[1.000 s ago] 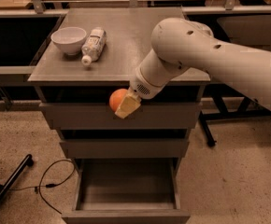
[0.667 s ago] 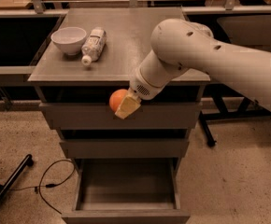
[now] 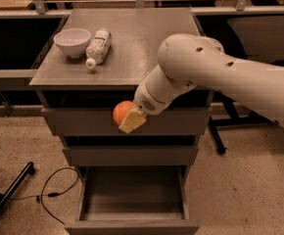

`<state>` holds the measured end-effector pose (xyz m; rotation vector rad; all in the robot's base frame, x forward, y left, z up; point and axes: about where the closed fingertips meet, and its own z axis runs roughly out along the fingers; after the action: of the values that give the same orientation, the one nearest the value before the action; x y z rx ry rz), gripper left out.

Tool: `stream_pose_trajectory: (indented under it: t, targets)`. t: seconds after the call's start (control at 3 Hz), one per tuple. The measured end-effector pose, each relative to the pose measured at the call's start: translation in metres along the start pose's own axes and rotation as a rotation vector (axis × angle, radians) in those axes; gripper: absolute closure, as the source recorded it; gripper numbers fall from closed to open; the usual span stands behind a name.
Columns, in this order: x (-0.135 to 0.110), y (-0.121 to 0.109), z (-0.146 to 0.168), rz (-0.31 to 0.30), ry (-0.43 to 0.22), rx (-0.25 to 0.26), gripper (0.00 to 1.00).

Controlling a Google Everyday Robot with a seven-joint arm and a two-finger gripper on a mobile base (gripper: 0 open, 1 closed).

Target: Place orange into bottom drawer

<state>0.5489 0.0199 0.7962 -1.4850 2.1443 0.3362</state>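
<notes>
The end effector (image 3: 127, 119) is clamped on the orange (image 3: 120, 111), with one tan finger (image 3: 133, 122) pressed against the fruit's right side (the other finger is hidden behind it). The orange hangs in front of the top drawer (image 3: 78, 122), just below the front edge of the counter (image 3: 132, 58). Below it, the bottom drawer (image 3: 132, 226) stands pulled open. Near the counter's back left corner a white bowl (image 3: 72, 42) sits just beside a lying bottle (image 3: 99, 47).

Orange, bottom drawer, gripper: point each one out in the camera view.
orange (image 3: 120, 112), camera view, on its bare left side.
bottom drawer (image 3: 132, 192), camera view, on its bare grey floor; it stands open.
gripper (image 3: 128, 118), camera view, at the tan finger's edge against the orange, above the bottom drawer.
</notes>
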Motion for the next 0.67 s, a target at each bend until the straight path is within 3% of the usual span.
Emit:
stream_pose_trajectory:
  t: [0.67]
  targets:
    - [0.026,0.003,0.034,-0.008,0.004,-0.009,1.0]
